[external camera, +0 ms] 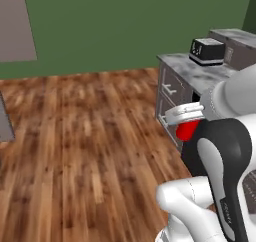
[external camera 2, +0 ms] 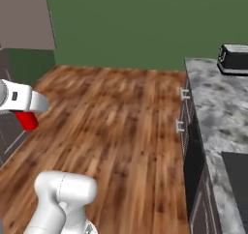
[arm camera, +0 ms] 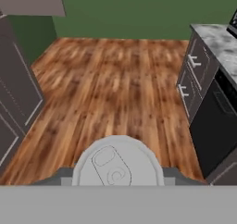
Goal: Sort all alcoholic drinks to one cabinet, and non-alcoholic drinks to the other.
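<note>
Though partly hidden by the arm, the red can (external camera: 187, 130) in the jaws, lid (arm camera: 117, 165) up.

Can (arm camera: 118, 162) sits in the jaws, above the floor (external camera: 85, 136). Counter (external camera 2: 213, 102) stands at right, drawers (arm camera: 192, 75) in its front face, toaster (external camera: 206, 51) on top. Cabinets (arm camera: 16, 93) stand at left.

Open floor (arm camera: 115, 79); counter (external camera 2: 213, 107) rt.
</note>
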